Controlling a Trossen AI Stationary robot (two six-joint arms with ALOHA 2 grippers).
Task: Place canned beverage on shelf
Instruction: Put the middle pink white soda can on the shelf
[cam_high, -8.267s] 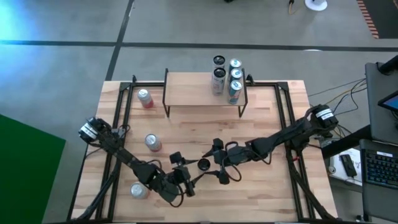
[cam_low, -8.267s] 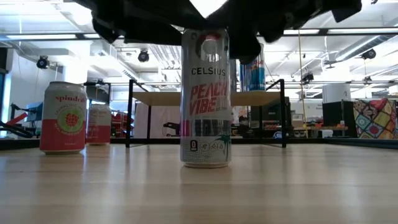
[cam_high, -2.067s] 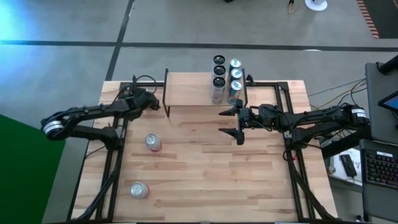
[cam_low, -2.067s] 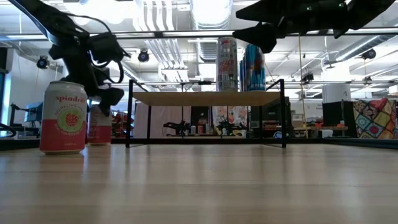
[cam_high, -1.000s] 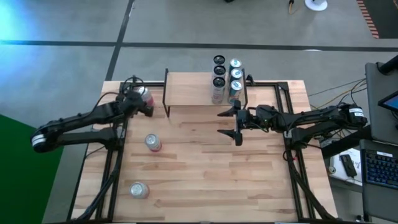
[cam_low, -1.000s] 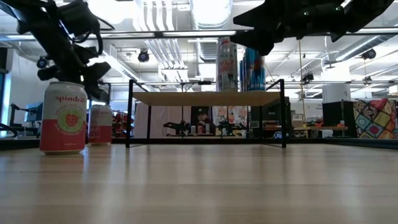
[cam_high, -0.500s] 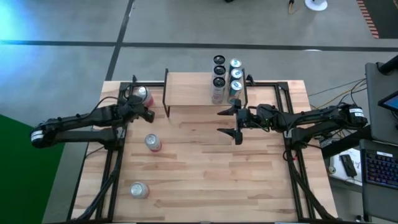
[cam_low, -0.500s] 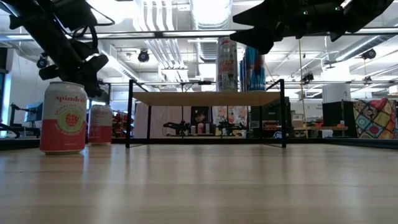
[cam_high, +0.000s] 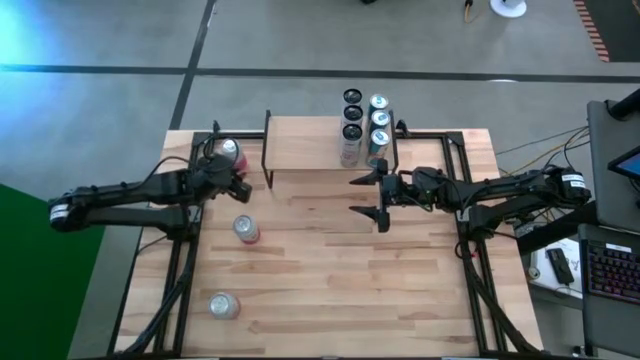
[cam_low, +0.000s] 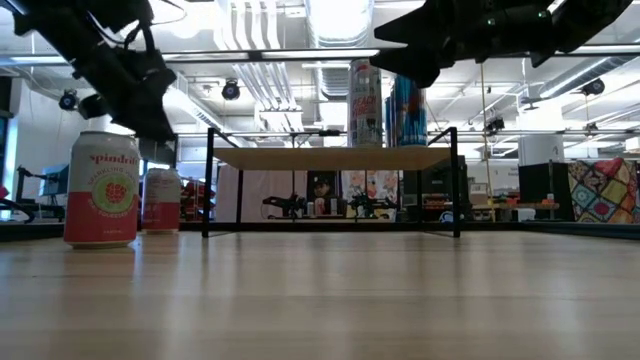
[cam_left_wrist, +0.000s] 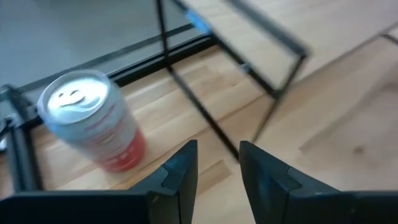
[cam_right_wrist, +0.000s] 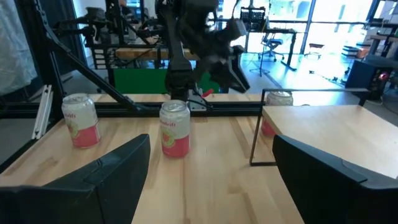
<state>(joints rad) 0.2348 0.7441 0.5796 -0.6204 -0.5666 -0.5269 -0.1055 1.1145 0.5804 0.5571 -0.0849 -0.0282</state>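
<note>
Left claw (cam_high: 237, 185) fingers nearly together, nothing between; right claw (cam_high: 366, 197) spread wide, hovering mid-table.

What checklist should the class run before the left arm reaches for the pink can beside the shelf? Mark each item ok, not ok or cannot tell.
1. Pink can upright near the shelf: ok.
2. Left tool empty, fingers narrowly parted: ok.
3. Left tool lined up on the can: not ok; in the left wrist view the can sits off to one side.
4. Free room on the shelf: ok; six tall cans crowd its right end only.
5. Right tool out of the way: ok; open, in front of the shelf's right end.
</note>
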